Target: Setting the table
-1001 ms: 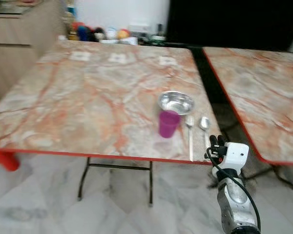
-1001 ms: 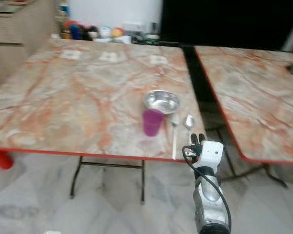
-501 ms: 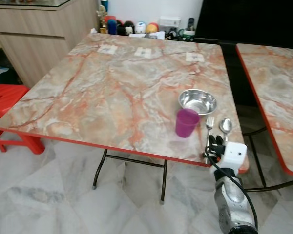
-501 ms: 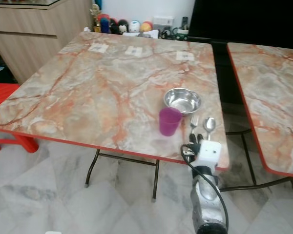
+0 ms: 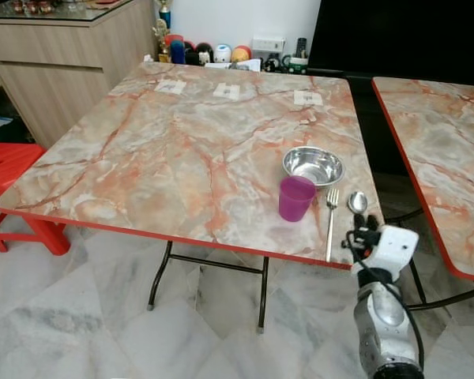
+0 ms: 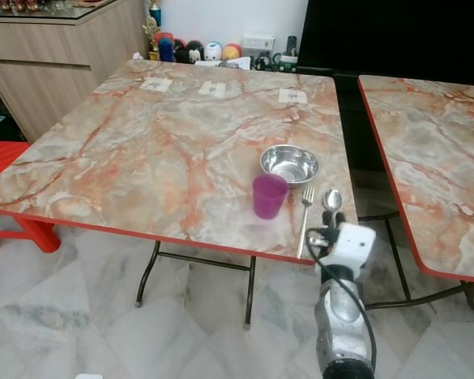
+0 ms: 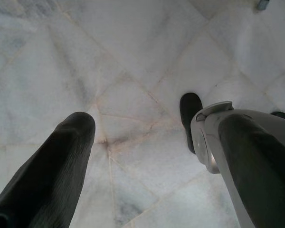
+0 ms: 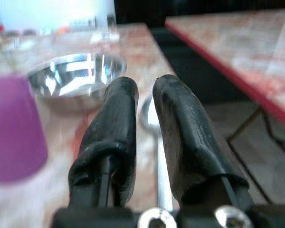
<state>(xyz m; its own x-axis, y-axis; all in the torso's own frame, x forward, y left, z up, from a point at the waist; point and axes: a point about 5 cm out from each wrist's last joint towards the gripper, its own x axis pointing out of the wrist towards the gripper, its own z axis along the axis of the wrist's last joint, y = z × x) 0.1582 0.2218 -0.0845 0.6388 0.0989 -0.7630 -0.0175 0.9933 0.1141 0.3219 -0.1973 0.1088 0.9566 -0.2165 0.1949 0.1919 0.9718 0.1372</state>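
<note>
On the marble-patterned table (image 5: pixel 182 150), near its front right corner, stand a steel bowl (image 5: pixel 313 165) and a purple cup (image 5: pixel 296 197). A fork (image 5: pixel 331 215) and a spoon (image 5: pixel 356 204) lie side by side to the right of the cup. My right gripper (image 5: pixel 364 230) hovers at the table's front edge over the spoon's handle. Its fingers (image 8: pixel 118 109) are slightly open with nothing between them, and the spoon (image 8: pixel 154 123) lies just below. My left gripper (image 7: pixel 156 126) hangs open over the floor.
A second table (image 5: pixel 434 134) stands to the right across a narrow gap. On the left are a red stool (image 5: pixel 8 170) and a wooden cabinet (image 5: pixel 55 55). Toys (image 5: pixel 205 54) line the far edge, behind paper tags (image 5: pixel 225 91). The floor (image 5: pixel 79 316) is marble tile.
The camera has swung and steadied, so the whole scene shifted. My right gripper stays at the front edge and now sits a little further right, in line with the spoon's handle.
</note>
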